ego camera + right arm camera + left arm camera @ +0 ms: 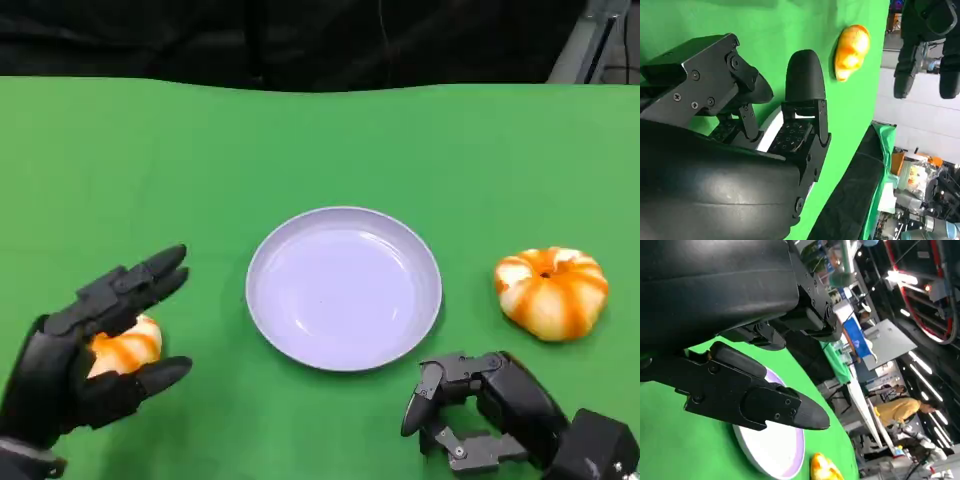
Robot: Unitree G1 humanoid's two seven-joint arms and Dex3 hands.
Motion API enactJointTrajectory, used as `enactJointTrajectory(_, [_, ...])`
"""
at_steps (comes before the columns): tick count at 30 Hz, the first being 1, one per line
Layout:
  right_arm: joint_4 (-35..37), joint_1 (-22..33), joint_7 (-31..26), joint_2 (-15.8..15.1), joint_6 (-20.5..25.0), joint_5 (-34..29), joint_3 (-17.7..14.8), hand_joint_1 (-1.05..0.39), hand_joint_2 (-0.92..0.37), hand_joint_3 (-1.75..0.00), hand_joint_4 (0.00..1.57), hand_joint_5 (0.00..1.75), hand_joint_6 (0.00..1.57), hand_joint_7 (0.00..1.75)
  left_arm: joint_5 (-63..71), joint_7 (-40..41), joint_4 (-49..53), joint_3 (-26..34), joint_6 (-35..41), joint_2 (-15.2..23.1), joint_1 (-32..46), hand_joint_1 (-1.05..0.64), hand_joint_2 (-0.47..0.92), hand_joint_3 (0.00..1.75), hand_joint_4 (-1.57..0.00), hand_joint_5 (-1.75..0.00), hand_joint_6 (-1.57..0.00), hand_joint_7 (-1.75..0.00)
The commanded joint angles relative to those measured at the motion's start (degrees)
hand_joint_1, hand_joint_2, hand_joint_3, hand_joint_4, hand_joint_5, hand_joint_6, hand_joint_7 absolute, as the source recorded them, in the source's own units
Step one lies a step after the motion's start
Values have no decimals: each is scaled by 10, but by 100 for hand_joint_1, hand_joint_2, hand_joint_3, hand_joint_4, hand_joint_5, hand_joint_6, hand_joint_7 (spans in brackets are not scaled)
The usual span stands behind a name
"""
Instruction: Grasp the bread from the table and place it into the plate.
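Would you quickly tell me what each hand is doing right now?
Left hand: fingers spread above a bread on the table, holding nothing.
Right hand: fingers curled in, holding nothing.

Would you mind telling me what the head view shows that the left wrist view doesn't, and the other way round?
Head view alone: the bread roll at the left hand, orange and white, sitting below its spread fingers on the green table, and the right hand resting near the plate's edge with nothing in it. Left wrist view alone: a room beyond the table, with a person in a yellow top and ceiling lights. Both share the white plate, holding nothing, the second bread roll lying beyond it, and the left hand.
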Motion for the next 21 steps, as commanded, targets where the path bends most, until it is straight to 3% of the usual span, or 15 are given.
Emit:
enactJointTrajectory(1, [-4, -1, 2, -7, 8, 6, -5, 15, -55, -112, 100, 139, 97, 110, 37, 38, -12, 10, -10, 22, 7, -67, 92, 11, -54, -1, -53, -1])
enactJointTrajectory(9, [-2, -2, 2, -7, 0, 5, -5, 17, -55, -112, 100, 139, 97, 109, 173, 154, -18, 20, -21, 45, 15, -71, 92, 13, -54, 0, -55, -1])
enactJointTrajectory(14, [-4, 0, 6, -8, 6, 8, -6, 17, -56, -111, 99, 140, 97, 109, 300, 249, -25, 12, 2, 75, 18, -74, 92, 14, -51, 0, -57, -2])
enactJointTrajectory(21, [-3, 0, 6, -7, 3, 7, -8, 17, -56, -110, 100, 140, 97, 109, 358, 315, -27, -15, 49, 100, 18, -80, 92, 16, -48, 0, -60, -2])
